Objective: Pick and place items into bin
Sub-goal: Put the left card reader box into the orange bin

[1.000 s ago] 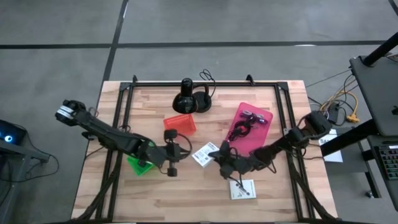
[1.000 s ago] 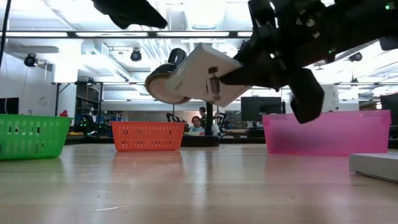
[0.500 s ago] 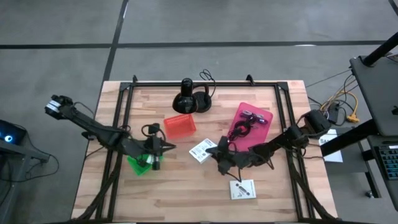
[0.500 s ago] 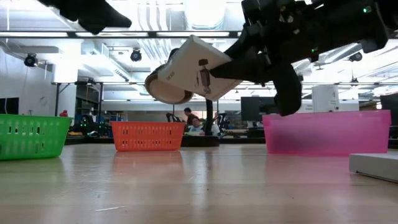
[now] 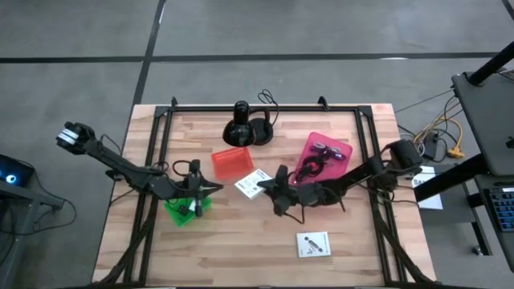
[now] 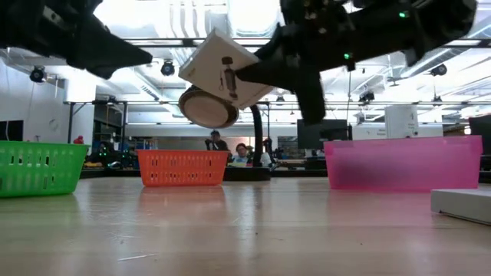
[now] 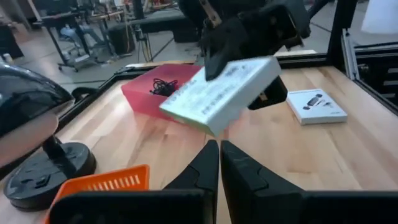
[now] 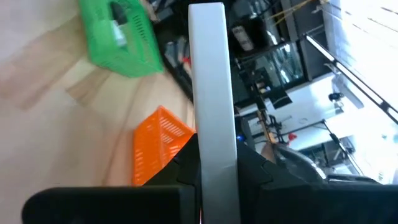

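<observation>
Holding: the right gripper [image 5: 275,190] pinches a white card box [image 5: 252,184] by its thin edges, up in the air over the middle of the desk [image 5: 241,257].
Feel: it looks light, flat and stiff, maybe slippery.
Bin: the orange basket [image 5: 231,161] sits just beside.
Left gripper [image 5: 195,195]: fingers shut, empty, over the green basket [image 5: 178,213].

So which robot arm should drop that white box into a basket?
The right one, probably. Its gripper is already shut on the white box, held up in the air close to the orange basket. The left gripper is over the green basket, fingers together, holding nothing.
</observation>
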Motion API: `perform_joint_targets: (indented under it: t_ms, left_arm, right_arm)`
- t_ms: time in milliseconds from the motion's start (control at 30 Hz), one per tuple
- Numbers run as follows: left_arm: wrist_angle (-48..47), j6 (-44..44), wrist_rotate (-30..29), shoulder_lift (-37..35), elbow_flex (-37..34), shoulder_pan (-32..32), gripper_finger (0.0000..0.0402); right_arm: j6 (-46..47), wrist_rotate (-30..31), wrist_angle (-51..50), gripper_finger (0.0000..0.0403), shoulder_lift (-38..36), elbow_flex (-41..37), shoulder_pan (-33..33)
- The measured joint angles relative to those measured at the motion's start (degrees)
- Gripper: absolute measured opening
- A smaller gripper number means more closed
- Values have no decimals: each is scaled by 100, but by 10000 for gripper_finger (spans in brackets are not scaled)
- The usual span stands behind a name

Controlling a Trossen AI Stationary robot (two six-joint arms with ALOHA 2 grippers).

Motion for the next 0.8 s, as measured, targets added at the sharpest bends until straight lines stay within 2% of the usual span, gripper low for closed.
perform_joint_targets:
  t_ms: [300,600,800]
  left_arm:
    - [-265,729,-13,-534,-176,-294,2]
    - [831,1754,11,-1353,-927,-783,2]
    - [913,1790,45,-1991,-1231,-833,2]
  right_arm:
    - [169,8,-359,38,378,680,-173]
    - [-269,295,-482,38,866,1165,-267]
    - [-492,494,-474,38,1331,1617,-406]
